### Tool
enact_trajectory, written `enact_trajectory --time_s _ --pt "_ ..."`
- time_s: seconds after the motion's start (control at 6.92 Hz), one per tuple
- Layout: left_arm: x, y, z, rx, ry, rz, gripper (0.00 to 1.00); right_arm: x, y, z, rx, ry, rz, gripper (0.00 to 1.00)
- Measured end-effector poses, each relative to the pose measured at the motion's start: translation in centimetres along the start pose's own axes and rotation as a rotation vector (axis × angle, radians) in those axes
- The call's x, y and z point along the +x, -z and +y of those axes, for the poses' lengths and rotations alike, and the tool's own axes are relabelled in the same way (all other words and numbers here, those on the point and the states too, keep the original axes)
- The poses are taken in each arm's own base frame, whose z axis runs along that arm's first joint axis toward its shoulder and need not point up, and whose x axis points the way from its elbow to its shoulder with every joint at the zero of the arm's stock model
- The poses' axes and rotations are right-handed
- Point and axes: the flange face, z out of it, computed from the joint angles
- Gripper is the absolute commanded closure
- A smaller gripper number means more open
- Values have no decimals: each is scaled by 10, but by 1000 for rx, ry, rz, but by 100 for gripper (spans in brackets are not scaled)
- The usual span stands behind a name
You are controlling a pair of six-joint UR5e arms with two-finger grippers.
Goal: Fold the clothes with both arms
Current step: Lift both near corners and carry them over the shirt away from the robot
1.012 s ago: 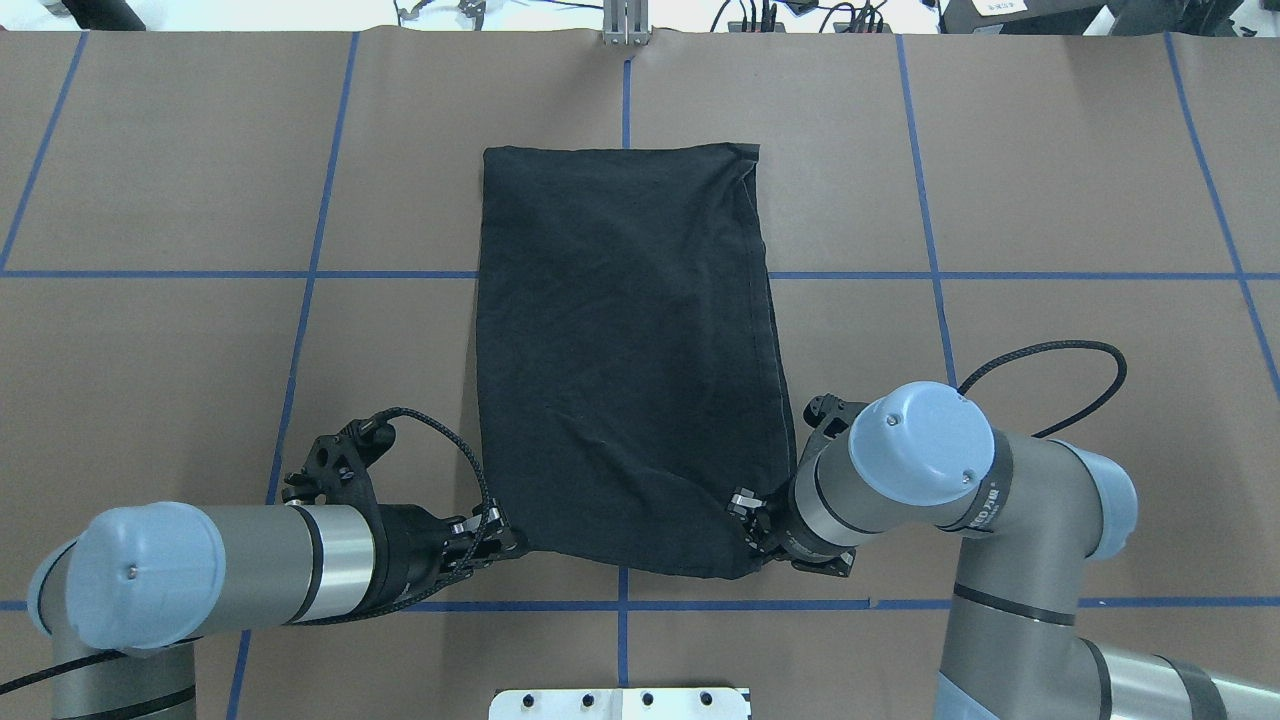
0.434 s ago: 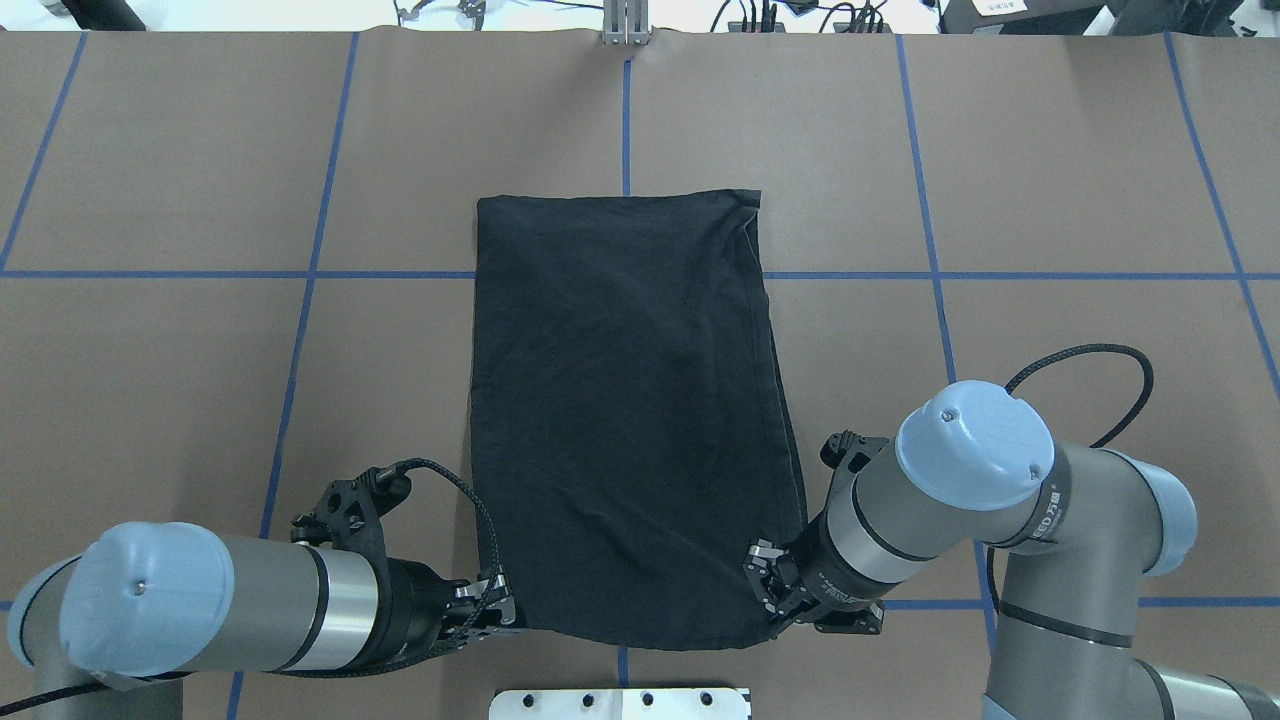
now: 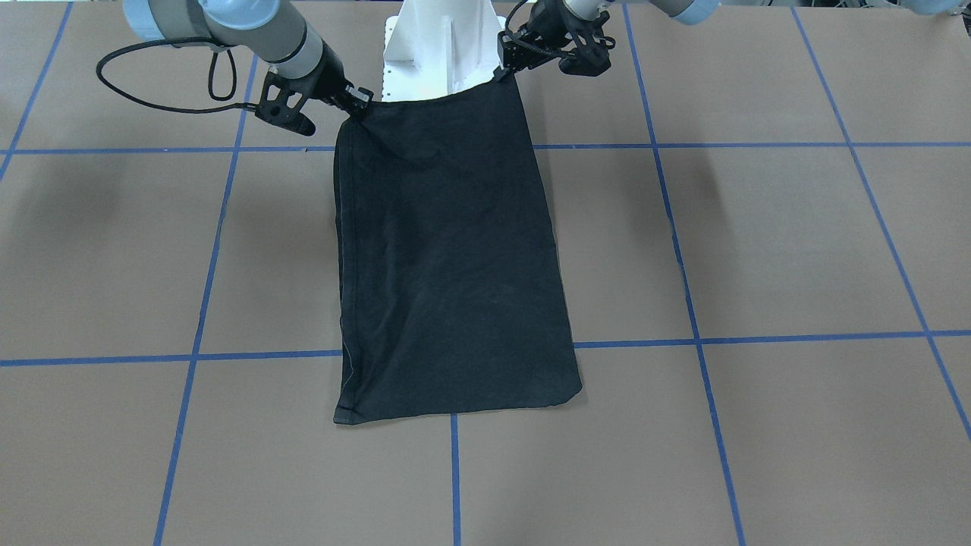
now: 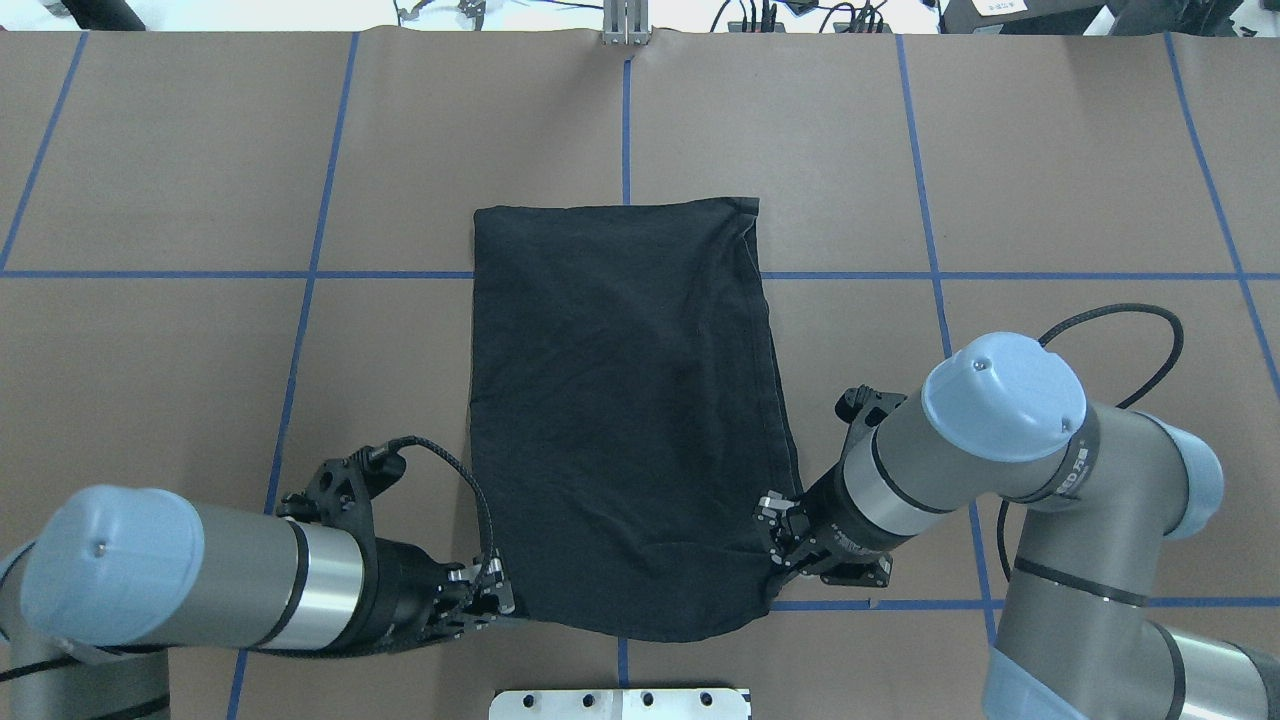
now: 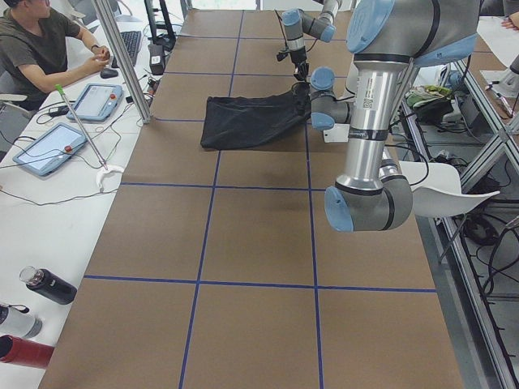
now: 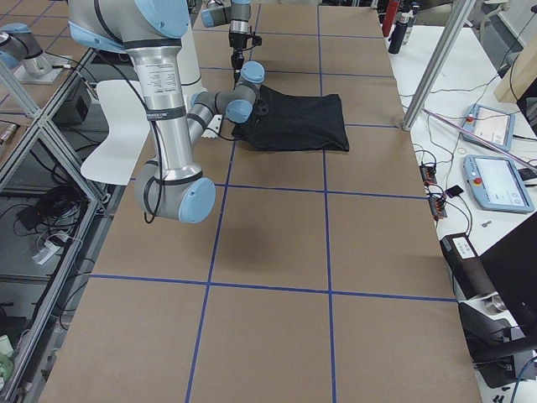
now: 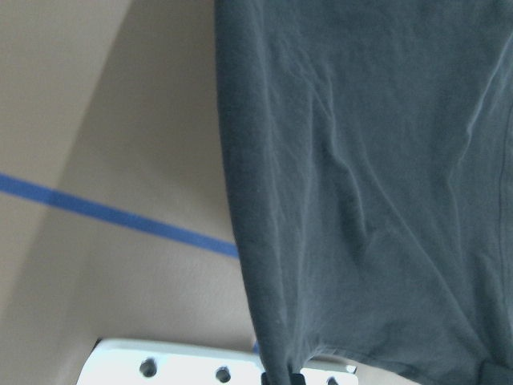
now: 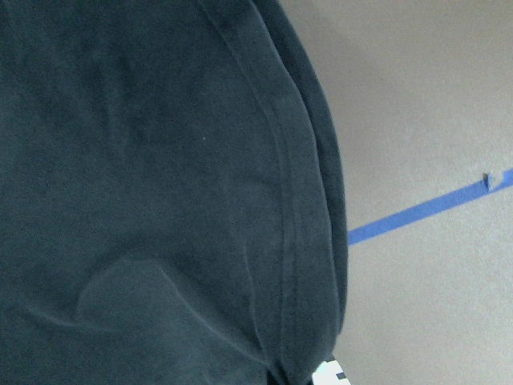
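In the front-facing view I see the black short-sleeved cotton T-shirt (image 3: pixel 447 250) lying as one long, narrow rectangle, plain side up and no sleeve showing, on the brown paper worktop with blue tape lines (image 3: pixel 758 243). The left arm's black fingers (image 3: pixel 504 68) pinch one corner of the end nearest the robot, and the right arm's black fingers (image 3: pixel 356 100) pinch the other. The hem between them hangs raised, and the rest runs away from both pairs and lies flat.

Overhead, both pairs are closed on cloth, the hem sagging a little between them.

The two side views are too small to judge either grip.

Each wrist view shows dark cloth spreading out from the fingers over the worktop.

I judge the lengthwise folds done. The crosswise fold is left: carrying the held end over to the far one.
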Motion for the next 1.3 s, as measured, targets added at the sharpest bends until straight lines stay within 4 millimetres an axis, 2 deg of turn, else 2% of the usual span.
enact_trajectory --time_s 0.29,0.58,0.87,1.01,1.3 --pt "41 32 -64 97 -31 67 100 -23 43 -39 76 21 -78 100" --pt "75 44 -147 216 -62 76 100 -61 63 -90 154 39 -110 100" --pt "85 32 -224 307 -86 45 100 -98 71 -146 218 31 -104 100" --pt "80 22 -255 330 -95 45 100 -117 74 -170 242 16 -98 100" --pt "76 3 -293 350 -101 53 100 -141 74 -215 282 20 -126 100"
